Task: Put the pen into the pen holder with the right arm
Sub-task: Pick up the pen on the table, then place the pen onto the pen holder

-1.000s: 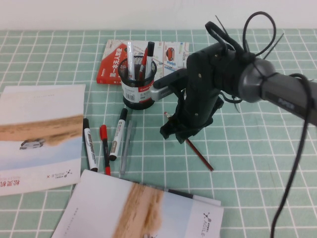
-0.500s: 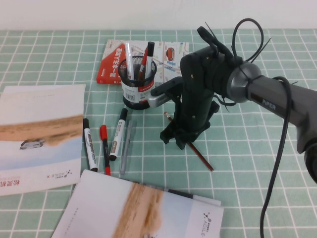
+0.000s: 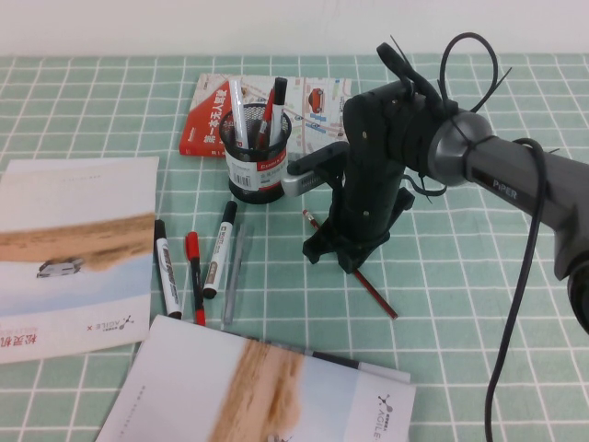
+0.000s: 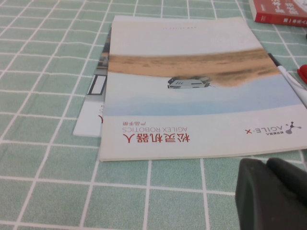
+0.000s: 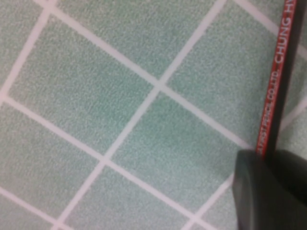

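The pen (image 3: 373,290), a thin dark-red stick, lies slantwise on the green checked cloth, right of the pen holder (image 3: 258,170). The holder is a black mesh cup with a white and red band and has several pens standing in it. My right gripper (image 3: 339,258) points down onto the middle of the pen. In the right wrist view the pen (image 5: 280,72) runs in between the black fingers (image 5: 252,191), which are closed around it at the cloth. My left gripper (image 4: 266,165) is shut and empty, low over the cloth beside a booklet; it is out of the high view.
Two black-capped markers (image 3: 166,267), a short red-capped pen (image 3: 194,272) and a clear grey pen (image 3: 235,272) lie left of the pen. Booklets lie at the left (image 3: 74,249) and front (image 3: 258,387). A red book (image 3: 207,115) lies behind the holder.
The right arm has turned slightly and its gripper has settled lower over the pen's middle. The pen lies in the same place.
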